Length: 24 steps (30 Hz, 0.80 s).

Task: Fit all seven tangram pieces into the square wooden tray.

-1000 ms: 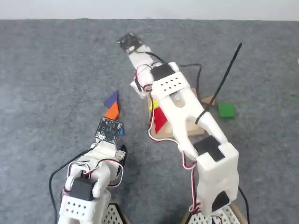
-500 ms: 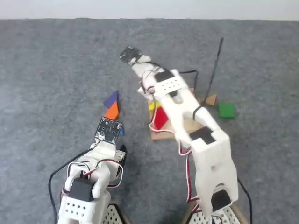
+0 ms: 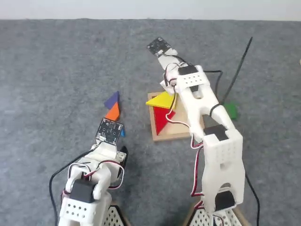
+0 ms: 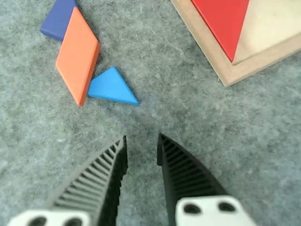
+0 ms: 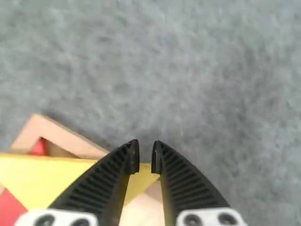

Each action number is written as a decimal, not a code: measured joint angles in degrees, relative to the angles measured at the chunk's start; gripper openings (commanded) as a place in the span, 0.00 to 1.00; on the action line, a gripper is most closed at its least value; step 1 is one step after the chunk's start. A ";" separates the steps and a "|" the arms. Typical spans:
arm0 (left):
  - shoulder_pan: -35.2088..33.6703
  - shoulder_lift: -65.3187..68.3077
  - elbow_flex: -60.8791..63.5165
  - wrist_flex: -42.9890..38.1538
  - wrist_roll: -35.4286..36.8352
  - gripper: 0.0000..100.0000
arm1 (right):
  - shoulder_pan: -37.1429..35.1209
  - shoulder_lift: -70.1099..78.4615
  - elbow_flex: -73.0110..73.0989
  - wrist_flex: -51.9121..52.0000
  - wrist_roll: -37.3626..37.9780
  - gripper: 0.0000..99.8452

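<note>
Carpet [image 3: 138,120] strip left of tray [image 3: 167,137]: open | farther left: purple piece [image 3: 112,98], orange piece [image 3: 113,112], blue triangle [image 4: 112,86] clustered | tray's right side: under right arm [image 3: 202,106] | far-left corner: yellow triangle [image 3: 161,100] overhangs rim | left interior: red triangle [image 3: 161,120] lies flat

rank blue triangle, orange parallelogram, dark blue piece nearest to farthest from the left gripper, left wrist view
1. blue triangle, just ahead of the left gripper
2. orange parallelogram, beside the triangle
3. dark blue piece, beyond the parallelogram

6 tangram pcs are counted, 3 of them triangles: yellow triangle [image 3: 160,100], red triangle [image 3: 161,120], blue triangle [image 4: 112,87], orange parallelogram [image 4: 77,54], dark-blue pc [image 4: 57,19], green square [image 3: 230,111]. 1 square wooden tray [image 3: 171,135] is seen.
</note>
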 measured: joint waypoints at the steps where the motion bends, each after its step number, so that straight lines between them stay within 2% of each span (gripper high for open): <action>1: 0.00 0.00 0.00 0.00 0.00 0.10 | 0.35 0.00 0.00 0.44 0.00 0.06; 8: 0.00 0.00 0.00 0.00 0.00 0.10 | 2.46 -0.62 0.00 3.87 -0.09 0.06; 15: 0.00 0.00 0.00 0.00 0.00 0.10 | 1.85 -8.97 0.00 7.03 -4.04 0.06; 24: 0.00 0.00 0.00 0.00 0.00 0.10 | -8.44 -12.31 7.65 8.70 -5.36 0.06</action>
